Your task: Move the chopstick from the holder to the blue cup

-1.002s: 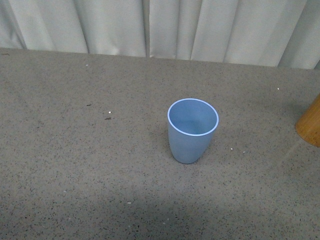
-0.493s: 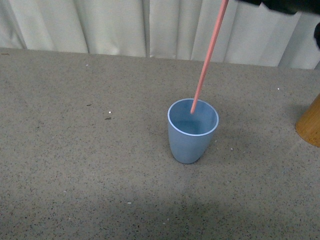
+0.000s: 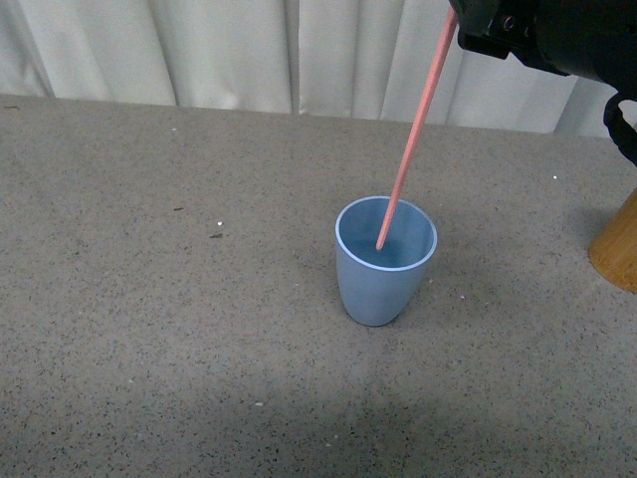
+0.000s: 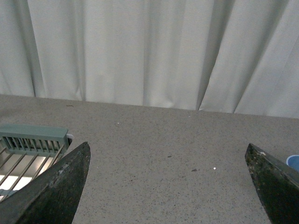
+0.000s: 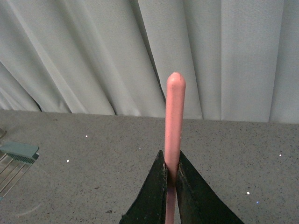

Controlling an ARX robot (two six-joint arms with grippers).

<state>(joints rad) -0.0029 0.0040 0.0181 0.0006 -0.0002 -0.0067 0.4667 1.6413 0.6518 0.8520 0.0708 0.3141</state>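
Note:
The blue cup [image 3: 385, 261] stands upright in the middle of the speckled table. The pink chopstick [image 3: 414, 134] slants down from the upper right, its lower tip inside the cup's mouth. My right gripper [image 3: 460, 22] is shut on the chopstick's upper part at the top of the front view. In the right wrist view the chopstick [image 5: 174, 112] rises from between the closed black fingers [image 5: 158, 186]. The tan holder [image 3: 619, 249] shows partly at the right edge. My left gripper [image 4: 170, 186] is open over bare table, with the cup's rim [image 4: 294, 161] at the view's edge.
White curtains [image 3: 249, 50] hang behind the table's far edge. A pale green slatted rack [image 4: 30, 144] lies on the table in the left wrist view and also shows as the rack [image 5: 16, 156] in the right wrist view.
The right gripper has come down into the front view with the chopstick. The chopstick's tip has sunk deeper into the blue cup. At first neither was in view.

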